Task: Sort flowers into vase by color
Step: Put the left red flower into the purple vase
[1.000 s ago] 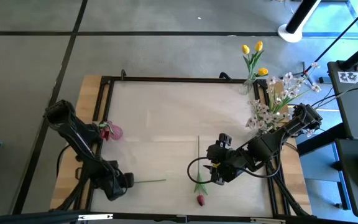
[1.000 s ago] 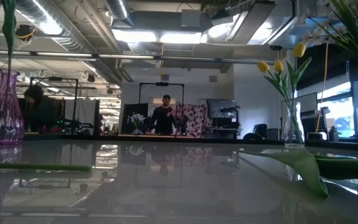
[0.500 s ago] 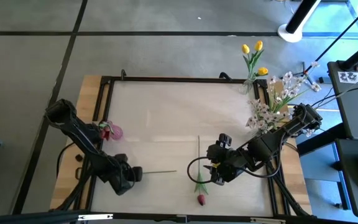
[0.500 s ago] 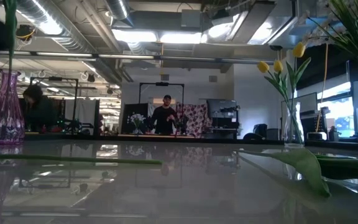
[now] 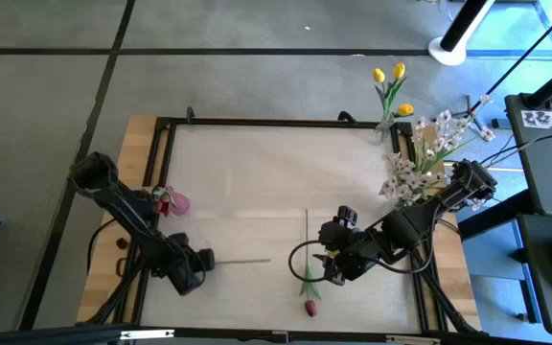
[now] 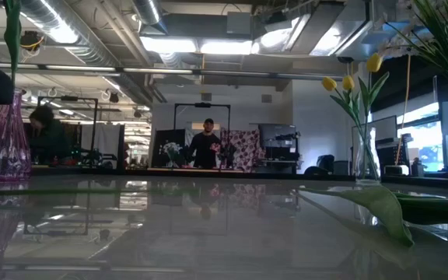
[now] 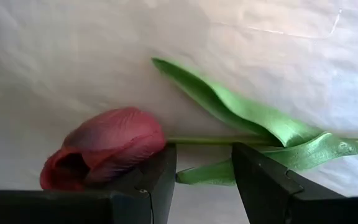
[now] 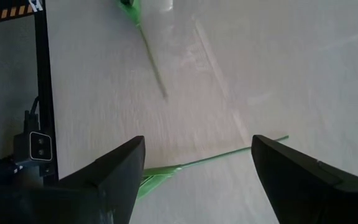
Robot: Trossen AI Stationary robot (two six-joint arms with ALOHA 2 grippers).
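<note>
Left gripper [image 5: 192, 269], on the near side of the purple vase [image 5: 174, 203] and beside it, with the dark red tulip [image 7: 107, 146]; its fingers [image 7: 157, 177] stand open at stem and leaf just behind the bloom, the long stem trailing away from the vase over the table [image 5: 257, 163].

Right gripper [image 5: 334, 266], well apart from the vase towards the opposite side, jaws spread wide and holding nothing, above a second red tulip [image 5: 309, 308] lying flat.

Yellow tulips [image 5: 391, 81] and white sprays [image 5: 420, 158] already stand far across from the vase.

Probable hazards: the gripper sits at the bloom end, so the free stem tip must be swung up and steered into a narrow neck, and a miss could tip the vase; there is no hold yet and the stem may slide or rotate between the pads; the vase already holds a red bloom, which could be knocked out.

Against the frame one second earlier: the left gripper has drawn closer to the vase; the stem still lies on the table; the right arm has not moved.
</note>
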